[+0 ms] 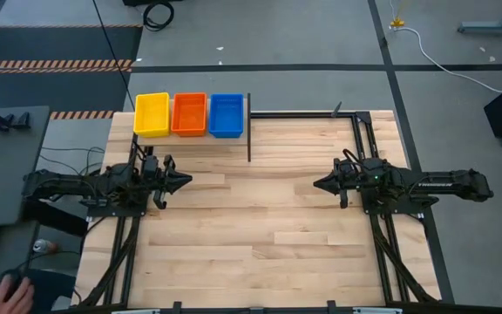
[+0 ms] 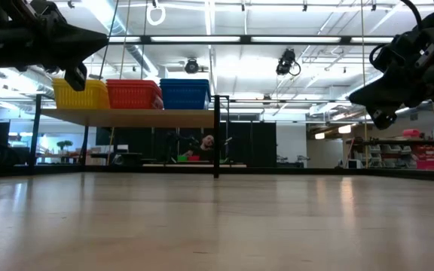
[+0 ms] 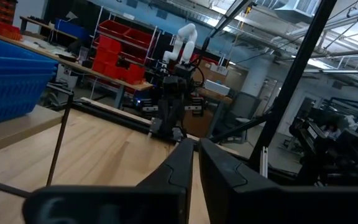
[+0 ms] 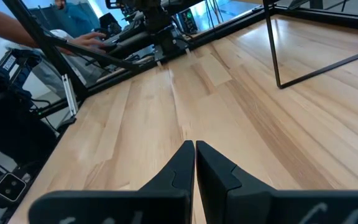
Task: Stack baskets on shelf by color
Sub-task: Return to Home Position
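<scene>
A yellow basket stack, an orange stack and a blue stack stand side by side on the light-wood shelf at the table's far left. In the low view their bases rest on the plank; how many each stack holds does not show. My left gripper hovers shut over the table, on the near side of the shelf, pointing right. My right gripper hovers shut at the table's right, pointing left. The blue basket shows in the left wrist view.
The shelf's thin black legs stand on the tabletop right of the blue stack. Black frame rails run along both table sides. Bare wood lies between the grippers. A person's hand rests on a mouse beyond the left edge.
</scene>
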Controlling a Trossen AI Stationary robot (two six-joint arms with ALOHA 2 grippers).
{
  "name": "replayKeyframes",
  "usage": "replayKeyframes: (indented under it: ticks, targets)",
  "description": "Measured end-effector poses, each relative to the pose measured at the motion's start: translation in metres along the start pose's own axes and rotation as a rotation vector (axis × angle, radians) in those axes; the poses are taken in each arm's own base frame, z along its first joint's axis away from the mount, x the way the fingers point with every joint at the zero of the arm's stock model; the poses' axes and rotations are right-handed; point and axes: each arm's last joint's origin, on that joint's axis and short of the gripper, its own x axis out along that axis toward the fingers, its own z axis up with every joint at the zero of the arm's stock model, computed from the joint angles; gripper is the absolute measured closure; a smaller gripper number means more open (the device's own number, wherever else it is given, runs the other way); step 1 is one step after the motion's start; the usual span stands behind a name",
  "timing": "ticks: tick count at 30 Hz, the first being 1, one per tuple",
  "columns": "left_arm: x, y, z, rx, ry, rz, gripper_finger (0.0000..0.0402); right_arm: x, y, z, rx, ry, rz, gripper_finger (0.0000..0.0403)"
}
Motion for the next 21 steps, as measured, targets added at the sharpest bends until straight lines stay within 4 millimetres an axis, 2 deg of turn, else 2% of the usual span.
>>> replayKeyframes:
  ticks: [21]
  targets:
    - [0.0000, 0.0001, -0.0001, 0.000, 0.000, 0.000, 0.0363, 0.0000, 0.0000, 0.0000, 0.000, 0.000, 0.000, 0.0380]
